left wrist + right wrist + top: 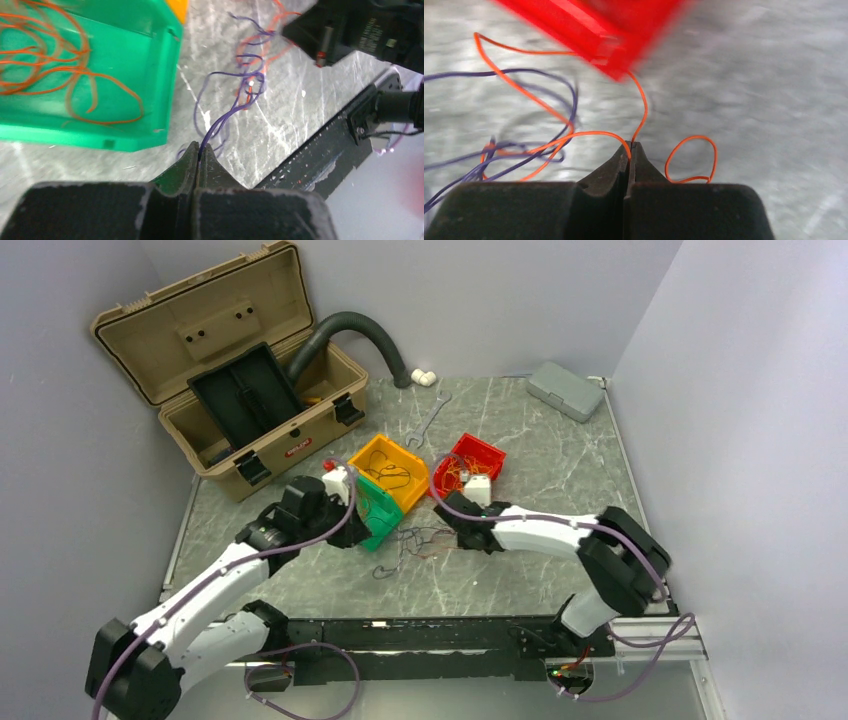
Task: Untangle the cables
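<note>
Cables [425, 540] lie tangled on table [545, 465] beside green bin [385, 523], near red bin [490, 450]

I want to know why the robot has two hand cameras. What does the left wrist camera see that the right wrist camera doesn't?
Only the left wrist view: a green plastic bin with loose orange wires lying in it, and the left gripper shut on a thin purple wire.
Only the right wrist view: a blurry red plastic bin, and the right gripper shut on a thin orange wire.
Both: the grey marbled table and the tangle of purple and orange wires lying on it.
</note>
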Robot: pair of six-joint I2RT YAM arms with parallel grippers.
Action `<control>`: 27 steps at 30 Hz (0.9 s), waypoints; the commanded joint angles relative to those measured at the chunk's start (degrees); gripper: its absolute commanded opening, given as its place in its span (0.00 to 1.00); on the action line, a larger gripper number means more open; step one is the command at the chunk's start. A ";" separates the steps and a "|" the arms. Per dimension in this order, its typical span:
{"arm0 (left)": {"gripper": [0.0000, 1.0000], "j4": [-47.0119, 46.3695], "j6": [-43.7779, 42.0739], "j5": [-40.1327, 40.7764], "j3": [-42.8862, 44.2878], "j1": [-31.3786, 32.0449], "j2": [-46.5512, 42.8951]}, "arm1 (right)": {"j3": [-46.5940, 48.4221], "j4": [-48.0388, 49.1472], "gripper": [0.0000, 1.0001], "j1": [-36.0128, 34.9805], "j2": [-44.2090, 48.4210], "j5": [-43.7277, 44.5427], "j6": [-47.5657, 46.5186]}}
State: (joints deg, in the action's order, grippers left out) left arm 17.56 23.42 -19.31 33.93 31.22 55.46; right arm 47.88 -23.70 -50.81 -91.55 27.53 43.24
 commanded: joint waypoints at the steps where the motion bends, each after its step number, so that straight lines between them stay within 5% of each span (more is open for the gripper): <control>1: 0.00 5.46 1.18 7.04 2.54 -3.78 -8.52 | -6.45 -8.40 0.00 6.08 12.85 4.55 4.52; 10: 0.00 17.03 2.54 26.82 9.63 -10.44 -26.27 | -12.01 -14.72 0.00 26.91 41.56 5.83 5.81; 19: 0.00 21.31 -4.17 40.39 22.84 -10.59 -30.05 | -7.54 -17.31 0.00 31.06 46.26 6.86 4.23; 27: 0.00 21.91 -10.57 58.40 32.30 -10.57 -29.61 | -7.84 -24.14 0.00 37.83 50.78 12.60 14.36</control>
State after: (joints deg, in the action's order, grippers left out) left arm 39.42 17.37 27.70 62.57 21.02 26.00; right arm 37.98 -43.27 -15.84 -43.24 34.98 51.92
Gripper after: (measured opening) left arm 0.013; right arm 0.010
